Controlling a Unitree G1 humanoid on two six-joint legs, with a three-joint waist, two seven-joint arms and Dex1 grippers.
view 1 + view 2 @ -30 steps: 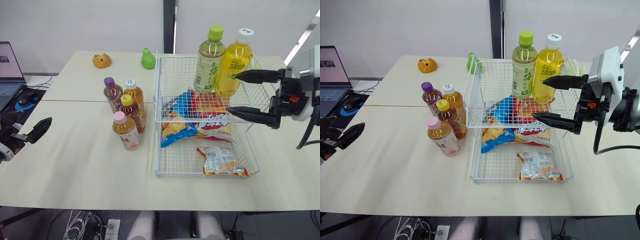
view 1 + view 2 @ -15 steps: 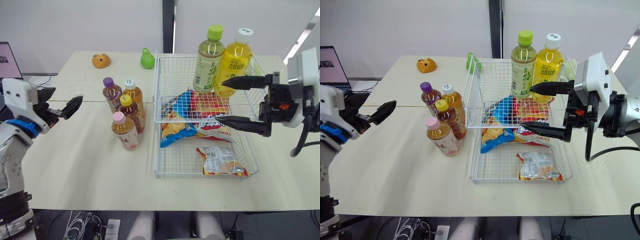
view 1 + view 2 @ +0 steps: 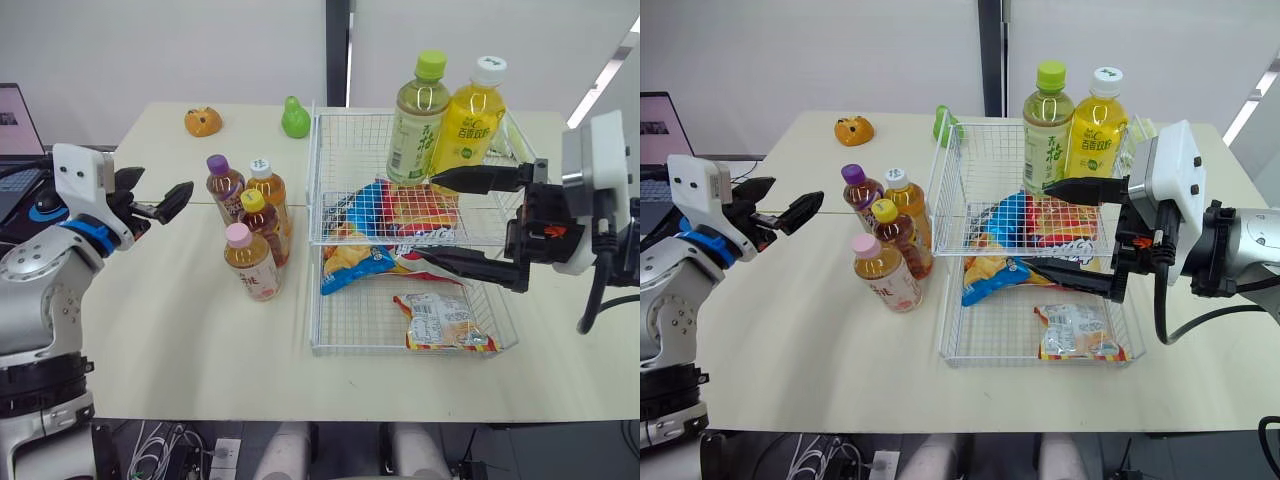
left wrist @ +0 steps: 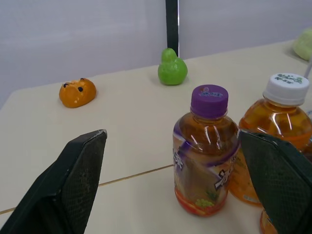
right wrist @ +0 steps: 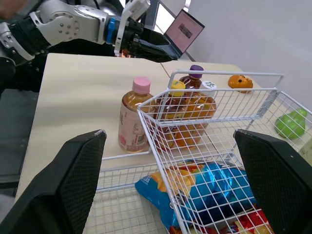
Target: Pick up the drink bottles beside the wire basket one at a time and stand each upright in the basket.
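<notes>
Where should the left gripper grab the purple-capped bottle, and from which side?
Take the purple-capped bottle around its body below the shoulder, from the robot's left: it stands upright, that side is free, and other bottles crowd its right.

Robot test room in an office-like space.
Two pale tables [image 3: 180, 330] stand pushed together in front of plain white wall panels [image 3: 170, 50]. An open laptop [image 3: 655, 125] sits at the left, and loose cables [image 3: 150, 442] and a power strip [image 3: 225, 460] lie on the floor under the near table.
</notes>
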